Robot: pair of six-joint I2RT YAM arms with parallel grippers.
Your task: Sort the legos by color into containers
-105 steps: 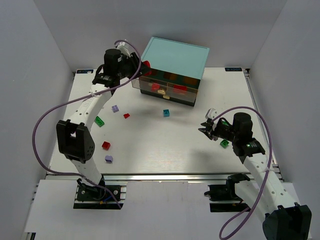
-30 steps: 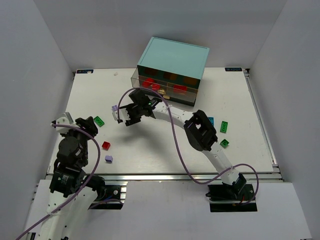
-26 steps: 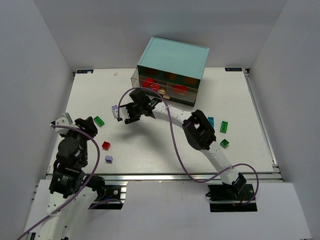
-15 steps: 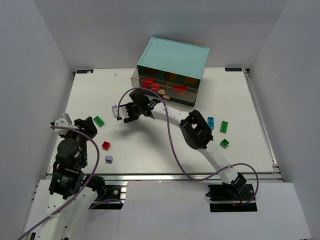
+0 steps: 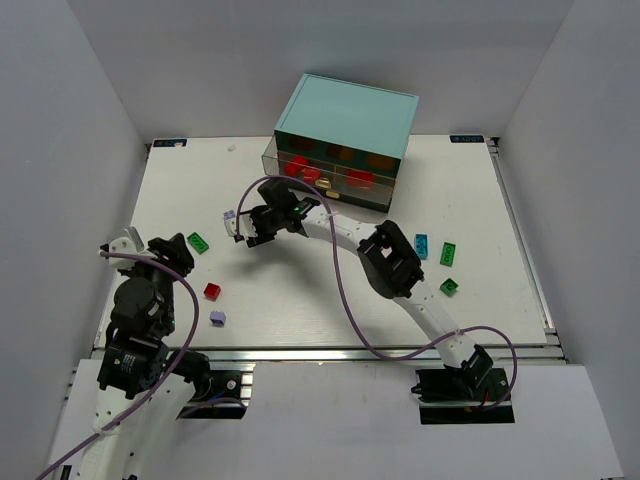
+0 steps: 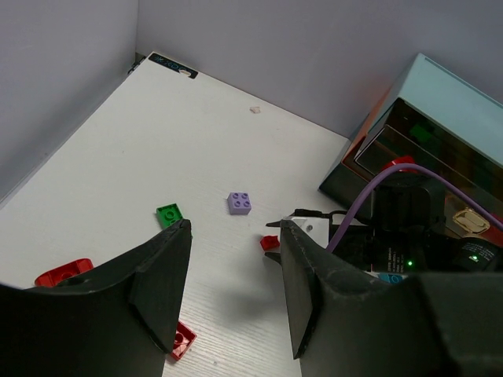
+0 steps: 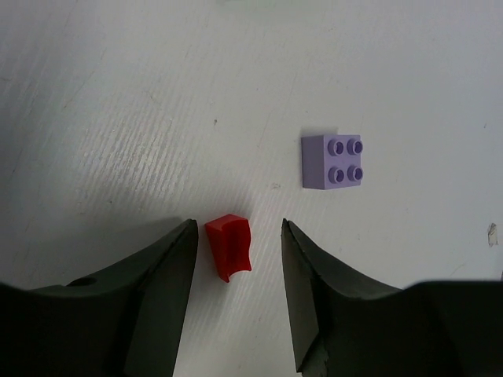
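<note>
My right gripper reaches across to the table's left centre. It is open and low, with a small red lego lying on the table between its fingers. A lavender lego lies just beyond it, also seen from above. My left gripper is open and empty at the near left. A green lego, a red one and a second lavender one lie near it. The light-teal cabinet stands at the back; its clear drawers hold red legos.
A teal lego and two green legos lie at the right. The right arm spans the table's middle. The left wrist view shows another red lego at its left. White walls enclose the table.
Since 3.5 s ago the left arm has left the cabinet for the near left and the right arm has reached across. In the last second the right gripper crept slightly left.
</note>
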